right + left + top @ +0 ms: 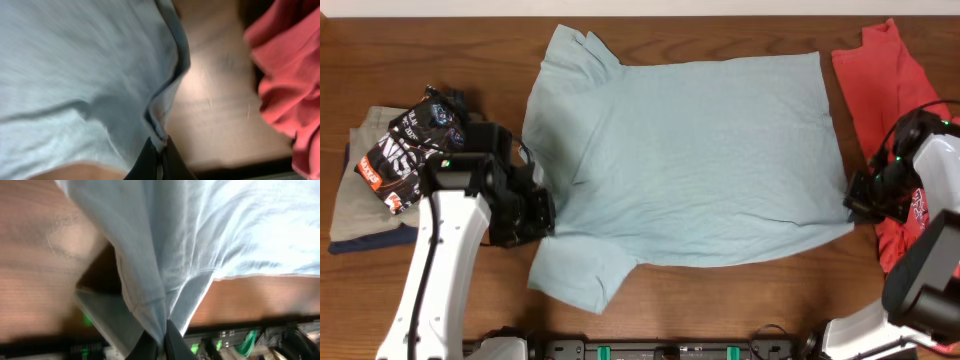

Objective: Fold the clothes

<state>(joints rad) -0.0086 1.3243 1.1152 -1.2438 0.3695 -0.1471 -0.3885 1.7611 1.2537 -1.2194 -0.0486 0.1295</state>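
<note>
A: What is being gripped?
B: The left hand [160,347] is pinching the pale blue T-shirt [690,160] beside its lower sleeve, jaws fully closed. The right hand [159,162] is clamping the opposite hem corner, likewise closed.
A: Location and counts?
B: It is lying spread on the surface [740,300], its near edge lifted by both hands. Two hands, one blue T-shirt, one red T-shirt [880,90], one black printed shirt [410,145].

The overhead camera looks straight down from high up, taking in the whole tabletop [740,300] and both arms. Each wrist camera looks along its own fingers from very close, with the left tool [162,339] and right tool [160,156] at the frame's lower edge. All views share the pale blue-grey T-shirt [690,160]. The overhead and right wrist views also share the red T-shirt [285,75].
</note>
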